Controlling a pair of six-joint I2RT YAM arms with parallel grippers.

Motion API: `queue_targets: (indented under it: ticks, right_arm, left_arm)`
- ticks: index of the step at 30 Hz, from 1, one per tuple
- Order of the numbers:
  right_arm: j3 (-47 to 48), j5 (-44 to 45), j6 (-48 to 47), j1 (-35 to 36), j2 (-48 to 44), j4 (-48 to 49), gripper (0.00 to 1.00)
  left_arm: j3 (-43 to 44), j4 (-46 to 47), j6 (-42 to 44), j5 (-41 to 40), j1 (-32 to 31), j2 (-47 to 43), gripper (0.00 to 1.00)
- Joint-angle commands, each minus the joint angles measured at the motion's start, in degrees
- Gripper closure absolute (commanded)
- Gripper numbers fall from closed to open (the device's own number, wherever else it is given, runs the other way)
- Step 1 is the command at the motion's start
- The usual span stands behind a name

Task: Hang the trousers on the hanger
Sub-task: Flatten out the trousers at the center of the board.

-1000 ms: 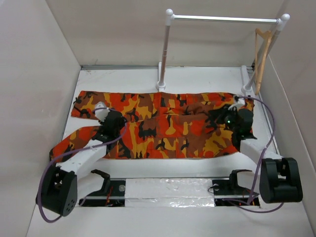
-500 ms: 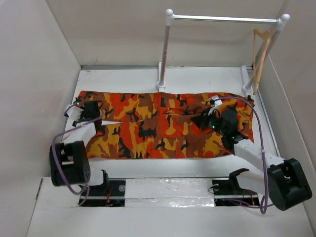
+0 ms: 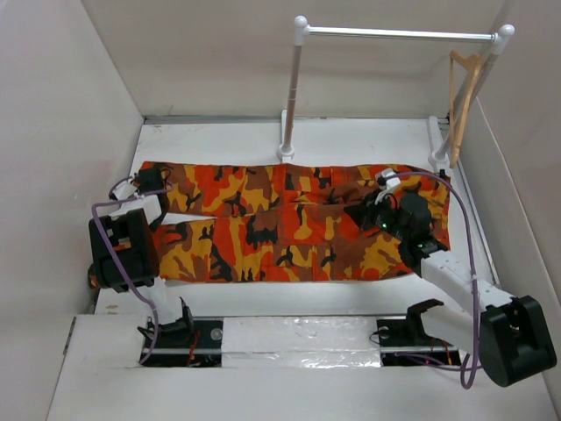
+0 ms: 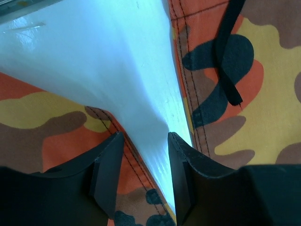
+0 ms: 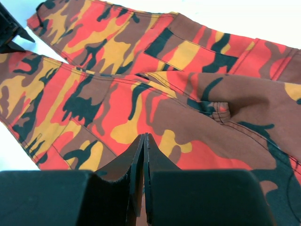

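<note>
The camouflage trousers (image 3: pixel 289 224) lie flat across the table, cuffs to the left and waist to the right. My left gripper (image 3: pixel 160 188) hangs open and empty over the cuff end. In the left wrist view its gripper (image 4: pixel 145 157) straddles the bare white wedge between the two legs (image 4: pixel 244 108), one finger (image 4: pixel 107 174) over the hem seam. My right gripper (image 3: pixel 370 211) is shut and empty, just above the waist part. The right wrist view shows its gripper (image 5: pixel 144 137) closed over the trousers (image 5: pixel 155 84). The tan wooden hanger (image 3: pixel 465 96) hangs at the rail's right end.
A white rail (image 3: pixel 399 34) on two posts (image 3: pixel 291 96) stands behind the trousers. White walls close in on the left, right and back. A silver taped strip (image 3: pixel 298 338) runs between the arm bases at the near edge.
My left arm has swung left, from over the lower trouser leg to the cuff end. My right gripper has shifted left along the waist area. The trousers have not moved.
</note>
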Motion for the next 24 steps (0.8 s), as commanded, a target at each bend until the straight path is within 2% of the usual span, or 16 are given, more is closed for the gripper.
queue_targets:
  ticks: [1, 4, 7, 10, 11, 18, 24]
  right_arm:
    - [2.8, -1.7, -1.07, -1.1, 0.11, 0.33, 0.92]
    - [2.45, -1.96, -1.33, -3.12, -0.33, -0.37, 0.91]
    - [2.37, -1.96, -1.94, -4.44, -1.3, -1.34, 0.91]
    - [2.36, -2.14, -2.03, -5.05, -1.47, -1.43, 0.9]
    - [2.37, -2.23, -2.03, -5.06, -1.39, -1.43, 0.9]
    - [2.19, -2.4, -2.21, -5.67, -0.95, -1.26, 0.9]
    - [2.01, -2.05, -2.47, -6.2, -0.95, -1.34, 0.9]
  left_arm:
    - [2.63, -3.88, 1.21, 1.53, 1.87, 1.1, 0.61]
    - [3.25, -5.11, 1.21, 0.39, 3.19, 3.83, 0.61]
    - [5.18, -7.21, 1.65, -1.54, 3.2, 6.38, 0.68]
    - [6.76, -6.6, 3.76, 1.69, 3.2, 6.56, 0.96]
    - [7.37, -6.25, 4.02, 2.32, 2.5, 5.69, 1.0]
    - [13.88, -4.76, 7.44, 2.06, -2.77, 2.25, 1.0]
    - [19.59, -5.28, 10.17, 3.3, -5.76, 6.73, 1.0]
